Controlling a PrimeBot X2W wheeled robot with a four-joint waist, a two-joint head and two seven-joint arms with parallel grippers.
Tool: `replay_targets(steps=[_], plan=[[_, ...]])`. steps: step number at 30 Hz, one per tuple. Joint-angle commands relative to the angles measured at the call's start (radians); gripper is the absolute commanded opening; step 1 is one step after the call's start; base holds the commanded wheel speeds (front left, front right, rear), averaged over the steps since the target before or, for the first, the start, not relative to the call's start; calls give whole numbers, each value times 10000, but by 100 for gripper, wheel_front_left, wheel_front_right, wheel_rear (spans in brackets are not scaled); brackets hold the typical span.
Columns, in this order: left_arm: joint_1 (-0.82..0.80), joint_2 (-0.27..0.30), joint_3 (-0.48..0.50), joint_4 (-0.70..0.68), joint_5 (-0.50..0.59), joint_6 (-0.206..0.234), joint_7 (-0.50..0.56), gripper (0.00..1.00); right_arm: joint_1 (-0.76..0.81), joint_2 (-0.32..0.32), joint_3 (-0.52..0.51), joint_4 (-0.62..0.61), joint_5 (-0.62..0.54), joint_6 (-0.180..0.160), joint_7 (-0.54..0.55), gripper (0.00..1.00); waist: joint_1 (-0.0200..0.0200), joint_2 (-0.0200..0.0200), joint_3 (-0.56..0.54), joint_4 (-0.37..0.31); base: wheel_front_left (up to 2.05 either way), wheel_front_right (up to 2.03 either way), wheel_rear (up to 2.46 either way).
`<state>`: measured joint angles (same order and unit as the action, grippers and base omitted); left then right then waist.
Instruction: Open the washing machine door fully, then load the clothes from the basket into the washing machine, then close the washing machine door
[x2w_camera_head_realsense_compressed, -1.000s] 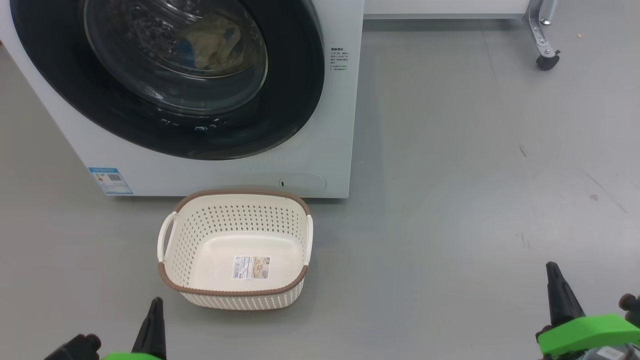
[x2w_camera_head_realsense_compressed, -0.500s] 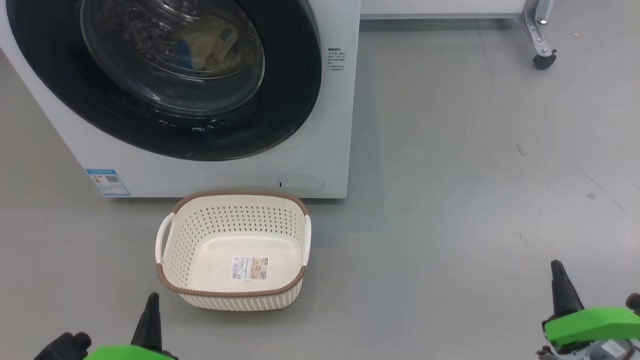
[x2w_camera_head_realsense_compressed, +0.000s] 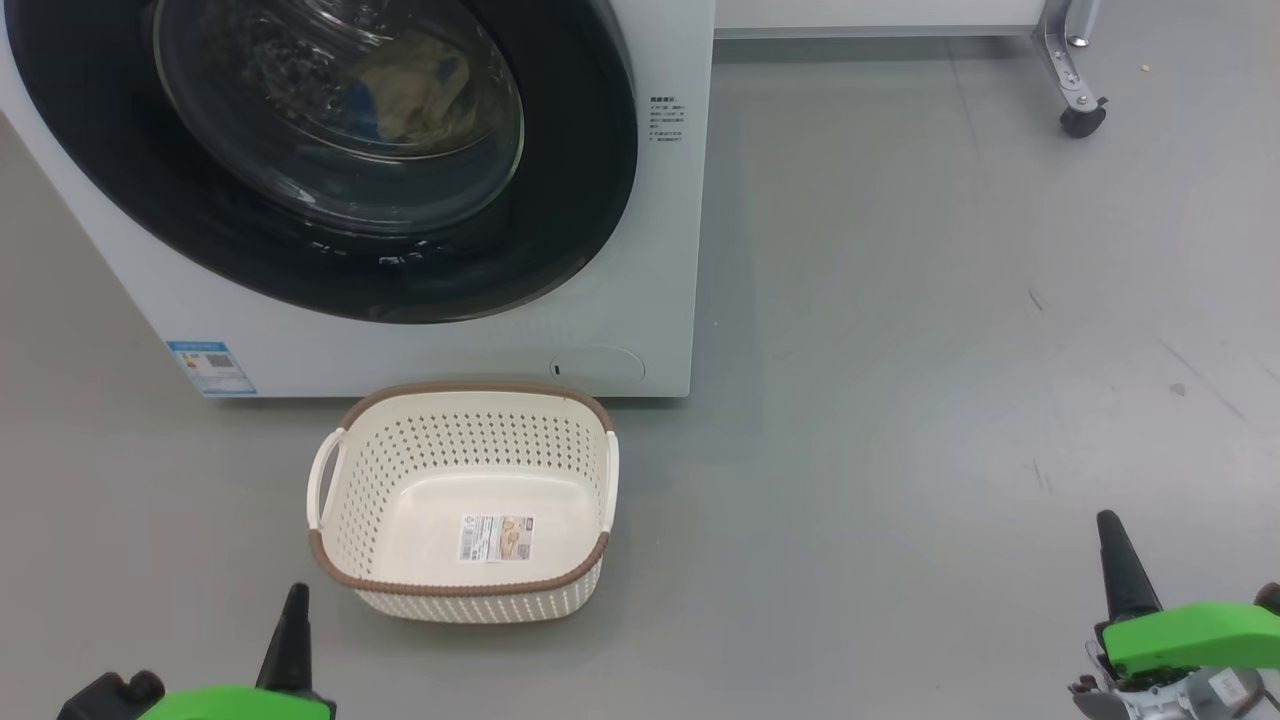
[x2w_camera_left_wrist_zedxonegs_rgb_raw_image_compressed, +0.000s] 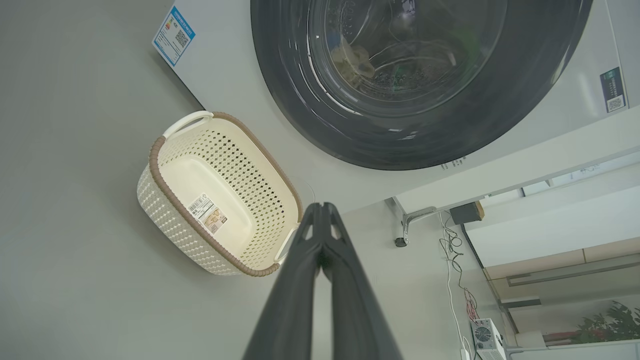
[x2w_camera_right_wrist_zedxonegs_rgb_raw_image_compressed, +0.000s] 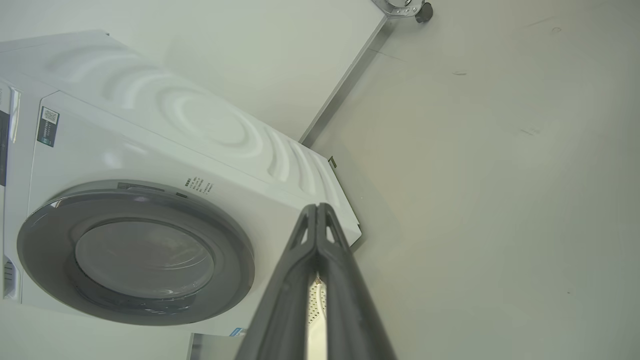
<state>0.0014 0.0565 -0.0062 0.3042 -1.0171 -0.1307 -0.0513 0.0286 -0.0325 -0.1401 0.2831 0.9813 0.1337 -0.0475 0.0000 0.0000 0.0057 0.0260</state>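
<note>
Just ahead of the left gripper, a little right of its closed fingers, stands the basket. Beyond it the washing machine has its door closed, the clothes behind the glass. The right gripper, also closed, points over grey floor.

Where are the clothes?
In the head view, the clothes sit inside the washing machine at upper left, behind the shut door's glass, above the empty basket.
</note>
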Motion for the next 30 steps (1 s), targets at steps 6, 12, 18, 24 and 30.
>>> replay_targets(steps=[6, 12, 18, 24, 30], plan=[[-648, 65, 356, -399, -826, -1, 223, 0, -683, -163, 133, -343, 888, -18, 251, 0, 0, 0, -3, -31, 0, 0, 0], [-704, 53, 458, -424, -1482, -1, 401, 0, -770, -165, 149, -348, 1576, -19, 425, 0, 0, 0, -6, -60, 0, 0, 0], [-761, 42, 561, -448, -2137, -1, 578, 0, -858, -166, 165, -353, 2265, -21, 599, 0, 0, 0, -9, -89, 0, 0, 0], [-818, 30, 664, -472, -2792, -1, 756, 0, -945, -168, 181, -358, 2953, -23, 772, 0, 0, 0, -12, -119, 0, 0, 0], [-874, 18, 766, -497, -3443, -1, 933, 0, -1032, -170, 198, -364, 3638, -24, 945, 0, 0, 0, -15, -148, 0, 0, 0]])
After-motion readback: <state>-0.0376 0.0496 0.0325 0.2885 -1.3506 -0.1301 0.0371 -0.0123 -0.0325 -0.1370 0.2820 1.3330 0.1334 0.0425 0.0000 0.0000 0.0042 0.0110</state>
